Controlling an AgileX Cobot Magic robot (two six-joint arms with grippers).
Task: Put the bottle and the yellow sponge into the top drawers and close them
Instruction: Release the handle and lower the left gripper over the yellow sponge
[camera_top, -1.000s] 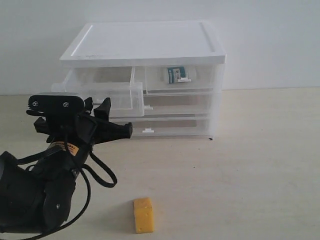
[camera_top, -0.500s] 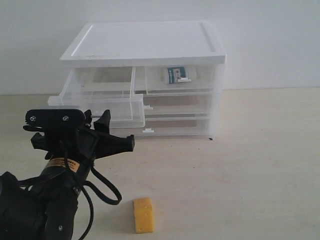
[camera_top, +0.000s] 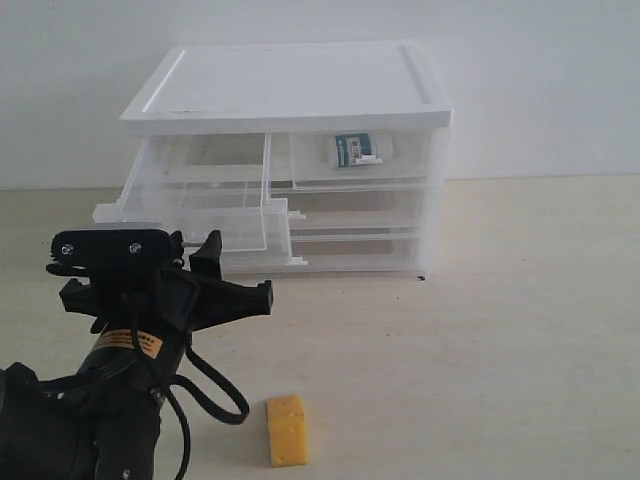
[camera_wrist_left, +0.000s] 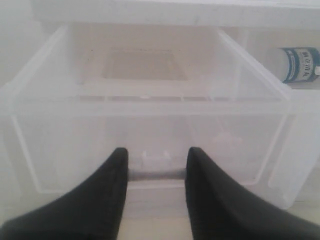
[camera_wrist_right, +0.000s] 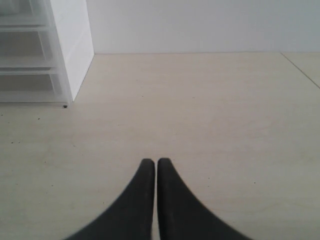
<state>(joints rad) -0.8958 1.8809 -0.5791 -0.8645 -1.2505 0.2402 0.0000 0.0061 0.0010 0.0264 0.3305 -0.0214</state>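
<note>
Bottle (camera_wrist_left: 301, 64) clipped in left wrist view, label unreadable — cabinet (camera_wrist_right: 72, 45) mostly cropped in right wrist view.

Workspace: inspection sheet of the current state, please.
Surface: pale table, no spills seen.
Job's things: bottle lying in shut top-right drawer; yellow sponge on table; top-left drawer pulled out, empty.
Clutter: nothing seen.
Grippers: left gripper closed on handle tab; right gripper shut, over bare table.
Cables: black cable looped beside left arm.
Surroundings: white cabinet, white wall.
</note>
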